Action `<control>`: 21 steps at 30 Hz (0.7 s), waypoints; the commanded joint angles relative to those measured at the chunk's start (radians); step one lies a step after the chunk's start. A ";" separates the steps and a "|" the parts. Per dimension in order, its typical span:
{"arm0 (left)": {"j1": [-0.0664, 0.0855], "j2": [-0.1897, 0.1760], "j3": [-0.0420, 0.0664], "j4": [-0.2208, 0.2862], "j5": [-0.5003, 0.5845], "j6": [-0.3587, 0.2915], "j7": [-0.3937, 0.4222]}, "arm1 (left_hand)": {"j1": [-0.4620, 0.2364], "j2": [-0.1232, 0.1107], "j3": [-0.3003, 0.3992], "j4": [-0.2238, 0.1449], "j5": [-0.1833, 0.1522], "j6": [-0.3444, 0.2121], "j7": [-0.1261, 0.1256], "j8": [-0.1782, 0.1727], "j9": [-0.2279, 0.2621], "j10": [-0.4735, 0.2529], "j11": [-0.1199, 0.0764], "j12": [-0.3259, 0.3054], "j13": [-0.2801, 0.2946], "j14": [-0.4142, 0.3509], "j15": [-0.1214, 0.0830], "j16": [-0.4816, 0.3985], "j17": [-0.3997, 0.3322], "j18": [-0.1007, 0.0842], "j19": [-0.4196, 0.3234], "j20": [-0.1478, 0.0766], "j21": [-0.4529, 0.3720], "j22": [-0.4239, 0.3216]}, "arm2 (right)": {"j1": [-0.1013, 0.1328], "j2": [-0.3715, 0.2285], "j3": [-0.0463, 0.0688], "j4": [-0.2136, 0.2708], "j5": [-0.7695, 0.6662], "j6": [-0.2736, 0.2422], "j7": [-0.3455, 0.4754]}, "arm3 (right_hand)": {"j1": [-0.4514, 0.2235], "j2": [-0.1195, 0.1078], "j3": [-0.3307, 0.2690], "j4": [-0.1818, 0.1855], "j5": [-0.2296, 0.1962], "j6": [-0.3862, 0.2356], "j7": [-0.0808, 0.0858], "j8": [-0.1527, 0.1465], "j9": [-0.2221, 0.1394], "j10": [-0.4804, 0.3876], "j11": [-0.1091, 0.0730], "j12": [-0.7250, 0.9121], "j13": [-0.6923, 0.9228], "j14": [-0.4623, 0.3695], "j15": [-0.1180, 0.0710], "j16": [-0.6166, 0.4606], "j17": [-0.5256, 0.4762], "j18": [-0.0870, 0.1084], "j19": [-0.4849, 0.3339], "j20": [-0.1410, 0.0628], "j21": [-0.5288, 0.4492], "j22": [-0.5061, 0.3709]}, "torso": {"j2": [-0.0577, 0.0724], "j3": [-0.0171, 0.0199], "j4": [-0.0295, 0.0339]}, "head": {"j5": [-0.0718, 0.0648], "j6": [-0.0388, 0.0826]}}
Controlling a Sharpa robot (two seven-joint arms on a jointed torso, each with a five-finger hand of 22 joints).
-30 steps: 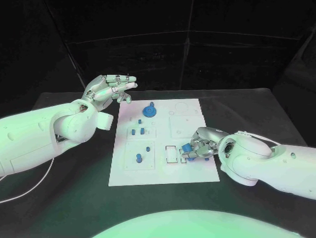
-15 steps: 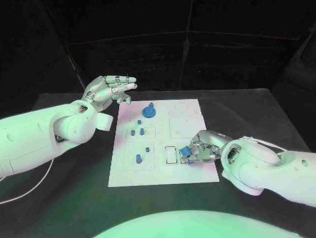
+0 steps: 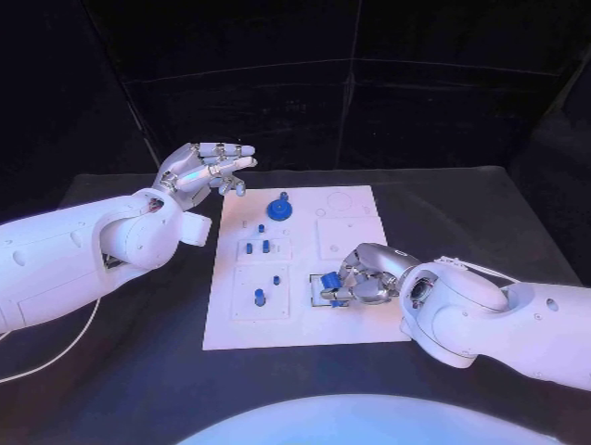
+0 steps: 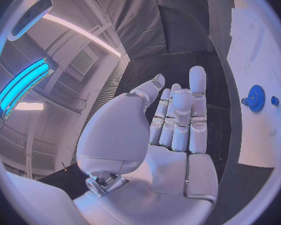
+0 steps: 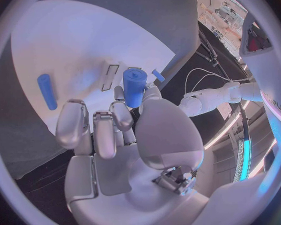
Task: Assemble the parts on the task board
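Right hand (image 3: 358, 281) pinches a blue cylinder (image 5: 134, 86) above the board's (image 3: 376, 320) outlined rectangle, hiding the slots beneath; left hand (image 3: 204, 167) spread, empty.

Dim bluish light from above, dark backdrop, wrist views bent by fisheye.
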 commanded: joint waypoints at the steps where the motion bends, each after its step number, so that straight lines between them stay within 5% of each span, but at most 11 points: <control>1: 0.001 0.001 0.001 0.003 0.003 0.016 0.004 | 0.006 0.002 -0.007 0.002 0.003 -0.006 0.001 0.007 -0.001 -0.006 0.000 0.002 0.001 -0.007 0.002 0.006 -0.001 0.021 -0.001 0.008 -0.005 -0.002 | 0.002 0.018 0.001 -0.016 0.014 0.019 -0.004 | -0.010 0.002 -0.008 0.001 -0.009 0.002 0.005 0.006 -0.001 0.010 0.001 0.004 0.003 0.071 -0.005 0.004 0.074 -0.009 0.004 -0.001 0.004 0.001 | 0.001 -0.0014 0.0004 | -0.002 0.000; 8: 0.001 0.003 0.001 0.005 0.003 0.020 0.004 | 0.005 0.002 -0.008 0.003 0.003 -0.007 0.001 0.007 -0.001 -0.008 0.000 0.003 0.001 -0.009 0.002 0.005 -0.003 0.021 -0.001 0.008 -0.006 -0.002 | 0.002 0.053 0.001 -0.049 0.021 0.035 -0.020 | -0.025 0.010 -0.022 0.000 -0.035 0.006 0.003 0.010 0.000 0.013 0.000 0.003 0.007 0.071 -0.006 0.004 0.073 -0.009 0.004 -0.002 0.004 0.001 | 0.003 0.0001 0.0000 | 0.002 -0.002; 14: 0.002 0.001 0.001 0.006 0.003 0.024 0.005 | 0.005 0.003 -0.009 0.003 0.003 -0.007 -0.001 0.009 -0.001 -0.010 0.000 0.006 0.001 -0.010 0.002 0.005 -0.005 0.021 -0.001 0.008 -0.006 -0.002 | 0.002 0.065 0.001 -0.061 0.011 0.035 -0.028 | -0.047 0.012 -0.049 0.000 -0.134 0.008 0.001 0.017 0.000 0.011 -0.002 -0.008 0.006 0.069 -0.008 0.000 0.068 -0.008 0.001 -0.004 0.000 -0.005 | 0.003 0.0001 -0.0013 | 0.004 -0.003; 17: 0.002 0.001 0.001 0.007 0.003 0.026 0.006 | 0.005 0.003 -0.010 0.003 0.003 -0.007 -0.002 0.009 -0.001 -0.010 0.000 0.006 0.001 -0.010 0.002 0.005 -0.005 0.021 -0.002 0.009 -0.006 -0.002 | 0.002 0.068 0.001 -0.065 0.003 0.029 -0.031 | -0.061 0.003 -0.061 0.001 -0.212 0.007 0.000 0.021 0.001 0.005 -0.002 -0.021 -0.002 0.069 -0.008 -0.001 0.065 -0.007 -0.001 -0.004 -0.003 -0.009 | 0.003 0.0001 -0.0008 | 0.004 -0.004; 21: 0.002 0.001 0.001 0.007 0.003 0.028 0.006 | 0.005 0.002 -0.010 0.003 0.003 -0.007 -0.002 0.009 -0.001 -0.011 0.000 0.006 0.001 -0.010 0.002 0.005 -0.005 0.021 -0.002 0.009 -0.006 -0.003 | 0.002 0.070 0.001 -0.068 -0.010 0.021 -0.033 | -0.084 -0.015 -0.063 0.002 -0.264 0.004 0.001 0.024 0.001 0.002 -0.002 -0.028 -0.004 0.069 -0.008 -0.002 0.064 -0.007 -0.002 -0.004 -0.005 -0.013 | 0.002 0.0004 -0.0011 | 0.006 -0.005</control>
